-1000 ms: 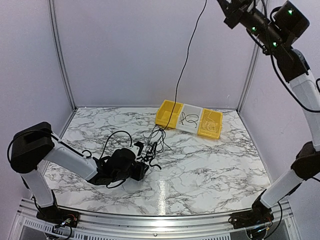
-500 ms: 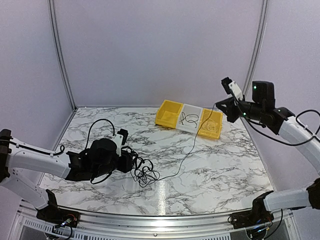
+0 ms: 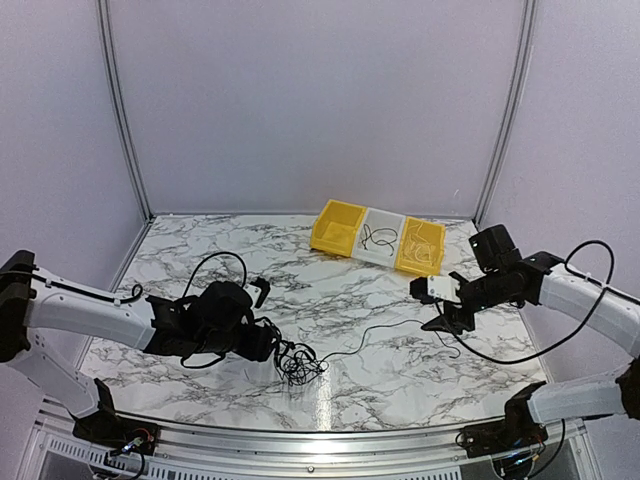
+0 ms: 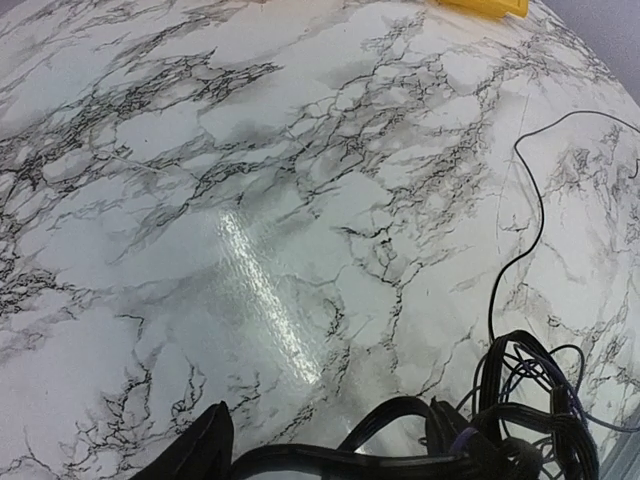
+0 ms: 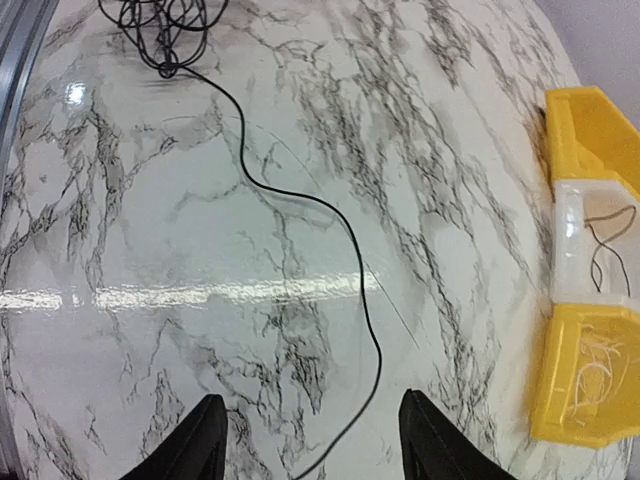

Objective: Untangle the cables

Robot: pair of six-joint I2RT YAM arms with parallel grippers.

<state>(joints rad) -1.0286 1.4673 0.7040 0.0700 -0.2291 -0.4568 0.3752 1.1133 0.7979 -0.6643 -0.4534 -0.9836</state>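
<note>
The cables (image 3: 296,364) lie in a small black tangle on the marble, just right of my left gripper (image 3: 266,344). In the left wrist view the tangle (image 4: 535,405) sits beside the right finger. A loop crosses low between the jaws, which stand wide apart around my left gripper (image 4: 325,445). One long strand (image 3: 375,331) runs from the tangle across the table to my right gripper (image 3: 441,318). The right wrist view shows that strand (image 5: 369,330) lying flat and passing between the open right gripper (image 5: 315,440), with the tangle (image 5: 165,25) far off.
Three bins stand in a row at the back: a yellow one (image 3: 336,227), a white one (image 3: 381,238) holding a thin wire, and another yellow one (image 3: 421,247). The bins (image 5: 588,380) are close behind my right gripper. Purple walls enclose the table.
The right arm came down from high at the back right to the table and opened, and the lifted strand now lies flat. The left gripper opened wider and the tangle slid toward the front.
</note>
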